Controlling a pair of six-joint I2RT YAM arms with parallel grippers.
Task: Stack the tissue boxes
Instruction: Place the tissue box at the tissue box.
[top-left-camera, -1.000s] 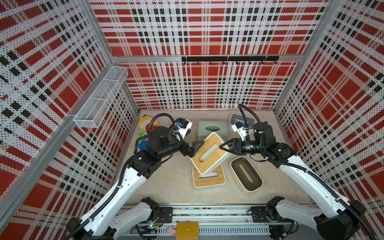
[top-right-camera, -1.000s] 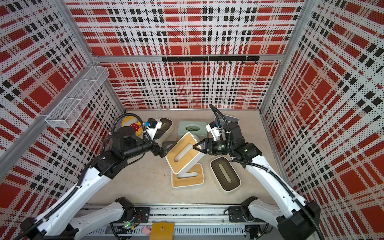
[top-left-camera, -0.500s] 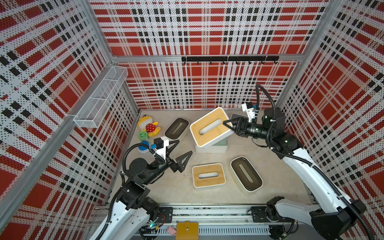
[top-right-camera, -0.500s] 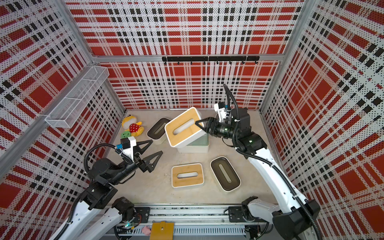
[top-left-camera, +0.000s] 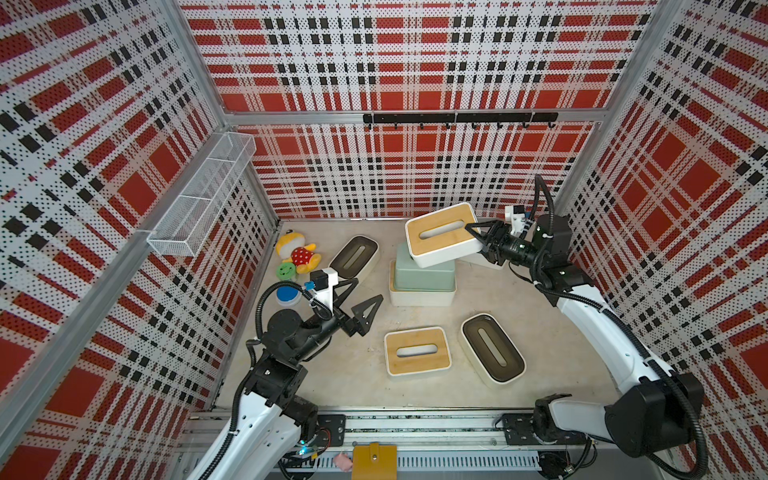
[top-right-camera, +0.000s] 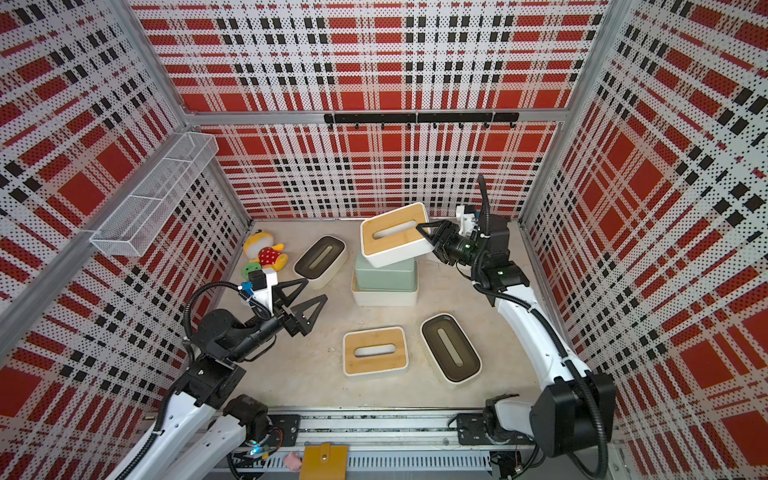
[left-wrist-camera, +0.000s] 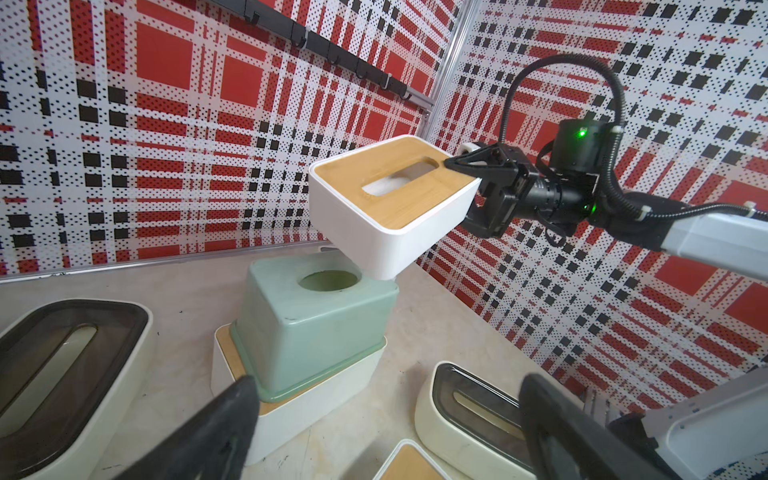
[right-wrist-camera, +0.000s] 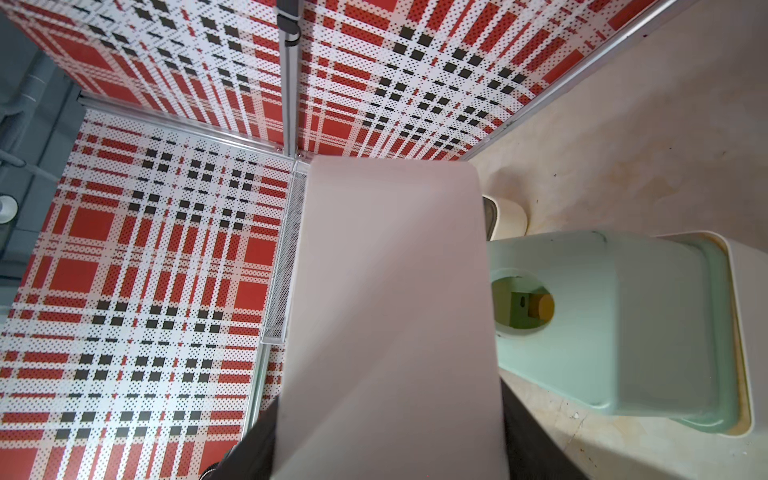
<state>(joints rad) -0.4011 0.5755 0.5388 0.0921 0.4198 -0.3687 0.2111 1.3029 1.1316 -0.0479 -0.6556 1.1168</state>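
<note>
R gripper (top-left-camera: 478, 240) is clenched on the short end of the held box (top-left-camera: 440, 232) - an end grip, I'd say, so the long body reaches out over the stack while the arm stays off to 3 o'clock. The box hangs tilted, tan lid up, at approx 12-1 o'clock of the table, above the mint box (top-left-camera: 424, 274), which sits on the base box (top-left-camera: 422, 298). In the left wrist view its low corner is at the mint box's top edge; can't tell if touching. The mint top is narrower than the held box, so it prob. needs levelling and centring or it tips.

L gripper (top-left-camera: 368, 291) is spread wide w/ nothing in it, at 9 o'clock - clear of the stack.

Loose boxes:
- tan box (top-left-camera: 417, 351) at 6 o'clock
- near dark box (top-left-camera: 492, 353) at 5
- far dark box (top-left-camera: 355, 257) at 10-11, beside the plush (top-left-camera: 297, 253) and 2 discs (top-left-camera: 286, 271)
- one more box (top-left-camera: 478, 262), mostly hidden behind the R gripper

Nothing blocks the drop; the hidden box sits just beside R's wrist
</note>
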